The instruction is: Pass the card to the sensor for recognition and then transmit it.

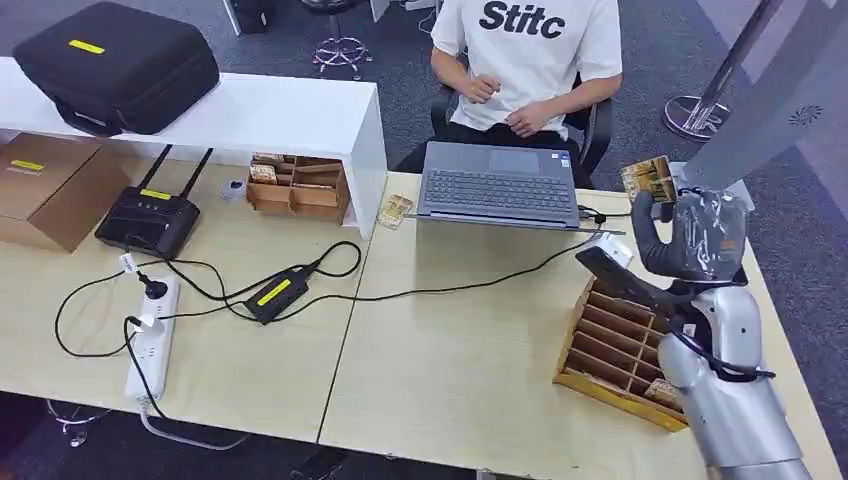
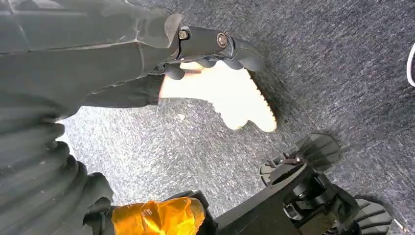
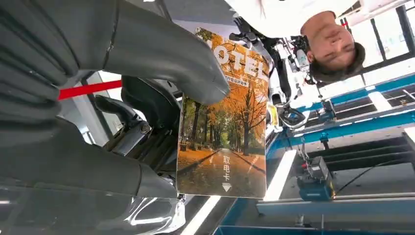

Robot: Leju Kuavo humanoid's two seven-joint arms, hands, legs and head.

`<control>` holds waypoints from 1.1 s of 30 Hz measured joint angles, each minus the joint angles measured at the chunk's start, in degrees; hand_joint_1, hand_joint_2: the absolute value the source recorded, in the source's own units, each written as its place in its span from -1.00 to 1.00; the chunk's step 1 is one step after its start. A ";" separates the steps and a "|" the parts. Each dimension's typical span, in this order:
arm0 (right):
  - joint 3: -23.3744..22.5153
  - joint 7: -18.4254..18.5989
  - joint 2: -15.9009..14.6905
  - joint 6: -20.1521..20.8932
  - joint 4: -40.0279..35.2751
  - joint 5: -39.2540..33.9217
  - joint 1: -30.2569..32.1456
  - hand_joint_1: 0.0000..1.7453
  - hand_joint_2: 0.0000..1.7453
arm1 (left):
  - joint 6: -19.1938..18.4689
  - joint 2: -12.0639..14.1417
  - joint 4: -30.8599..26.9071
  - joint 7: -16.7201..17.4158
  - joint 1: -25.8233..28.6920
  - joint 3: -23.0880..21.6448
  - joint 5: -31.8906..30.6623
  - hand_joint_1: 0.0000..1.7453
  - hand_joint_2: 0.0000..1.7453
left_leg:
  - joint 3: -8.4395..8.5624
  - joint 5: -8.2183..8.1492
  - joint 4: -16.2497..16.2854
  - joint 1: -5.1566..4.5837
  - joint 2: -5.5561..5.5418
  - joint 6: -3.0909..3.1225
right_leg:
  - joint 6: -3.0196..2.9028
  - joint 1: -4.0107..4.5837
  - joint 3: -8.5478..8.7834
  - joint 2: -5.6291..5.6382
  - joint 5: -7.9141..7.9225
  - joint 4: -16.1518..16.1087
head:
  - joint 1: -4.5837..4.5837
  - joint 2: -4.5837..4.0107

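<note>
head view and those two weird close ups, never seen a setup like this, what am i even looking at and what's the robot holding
This is a humanoid robot with two silver arms ending in many-fingered hands. The wide picture is the robot's own view from high on its body, looking down at a wooden table. Its right hand is raised, holding a hotel card with an autumn tree picture.

The close-up of that card comes from a camera at the right wrist, and it is turned, so the person seated behind the table appears upside down. The other close-up is from the left wrist: the left hand hangs over grey carpet, holding nothing.

On the table: a laptop, a wooden slotted card rack, a power strip, a router and a cardboard box.
</note>
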 joint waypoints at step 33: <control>-37.20 -15.87 4.17 7.39 -16.66 -22.49 33.44 1.00 1.00 | 3.19 1.49 0.00 -3.69 2.98 4.11 5.81 -1.00 1.00 | -0.07 -0.15 -0.03 -0.01 -0.06 0.11 | 0.15 -0.01 0.00 -0.11 -0.15 -0.08 | 0.00 0.00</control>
